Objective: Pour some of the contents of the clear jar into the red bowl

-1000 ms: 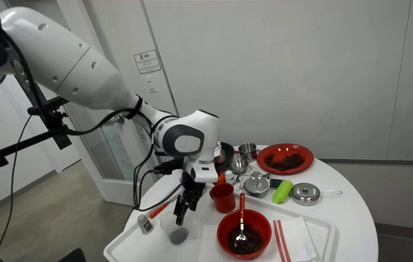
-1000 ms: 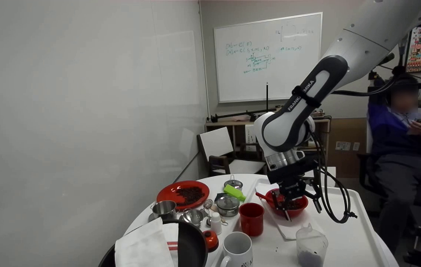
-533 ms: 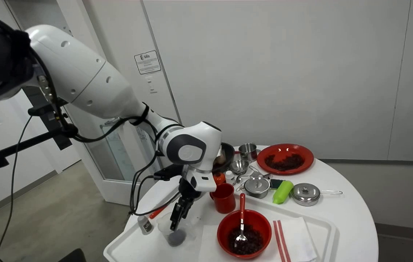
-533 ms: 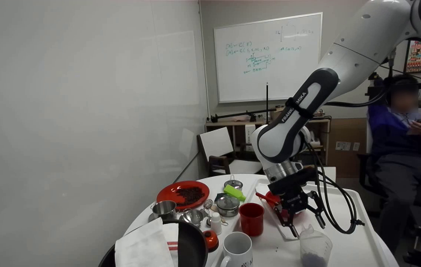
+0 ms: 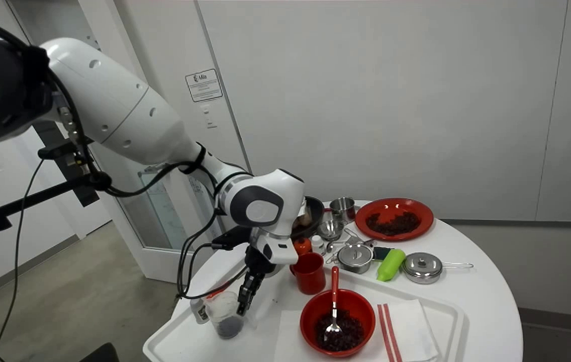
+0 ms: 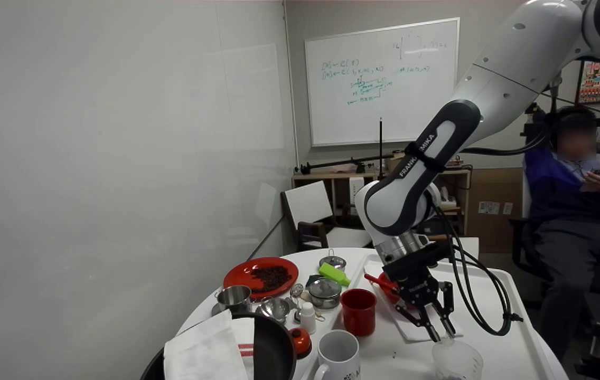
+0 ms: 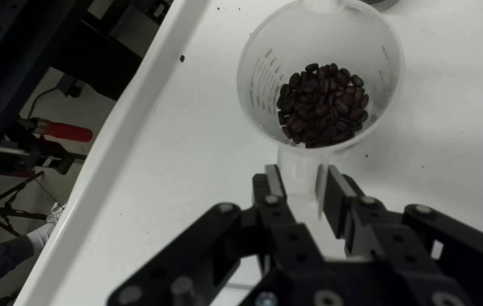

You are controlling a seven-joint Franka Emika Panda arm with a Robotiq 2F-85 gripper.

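Pale grey wall (image 5: 391,110), drab floor (image 5: 99,281), glass-paned door (image 5: 134,221), 1 whiteboard (image 6: 379,84) with green writing, white-backed chair (image 6: 308,203)

both exterior views: even, muted light | in an exterior view: wall (image 6: 131,158) sheen, left | wrist view: tray (image 7: 160,161) bright, upper left dark, gripper (image 7: 299,182) blurred, bottom

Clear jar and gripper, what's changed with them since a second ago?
The clear jar has shifted leftward in an exterior view. The gripper has come down, and its fingers have drawn together at either side of the jar's handle; I can't tell whether they grip it firmly. The red bowl, the utensil in it and the red mug stayed put.
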